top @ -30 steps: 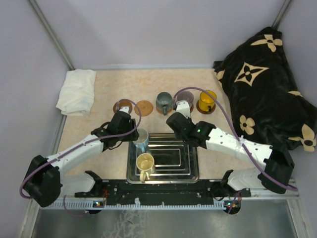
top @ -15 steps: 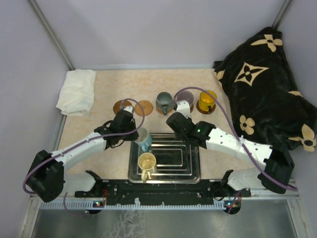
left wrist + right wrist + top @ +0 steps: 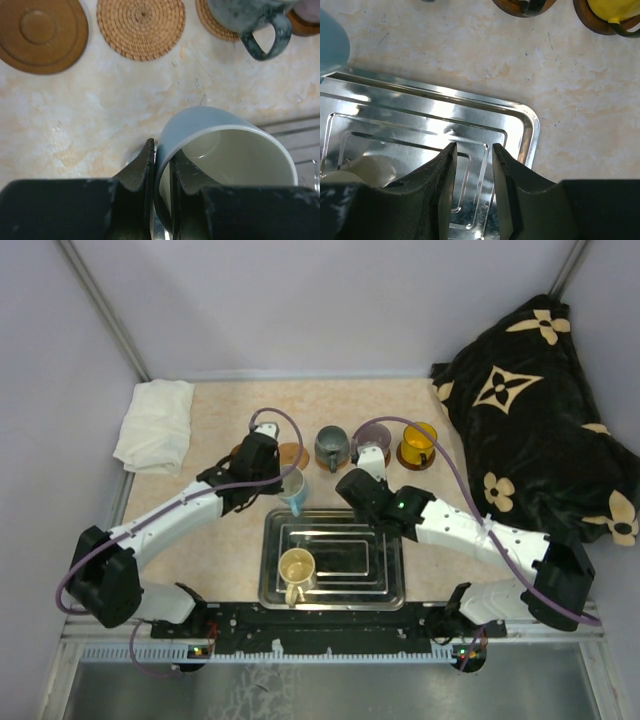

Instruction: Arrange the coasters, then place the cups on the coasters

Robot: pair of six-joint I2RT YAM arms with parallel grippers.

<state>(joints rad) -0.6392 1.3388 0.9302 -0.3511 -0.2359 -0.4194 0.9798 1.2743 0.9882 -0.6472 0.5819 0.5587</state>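
Just beyond the steel tray's point(image 3: 517, 111) far edge, near its left corner, the white-and-blue mug point(image 3: 225, 150) is pinched by its rim wall in the left gripper point(image 3: 162, 160), one finger inside and one outside. Best move, I'd say: carry it over the bare woven coaster point(image 3: 141, 22), level it, lower it centred and clear of the grey-blue mug point(image 3: 250, 20), then release. Mug: pale blue outside, glossy cream-white inside, handle hidden. Dark wooden coaster point(image 3: 42, 32) also free. Right gripper point(image 3: 472, 150) hovers over the tray, partly open, empty.
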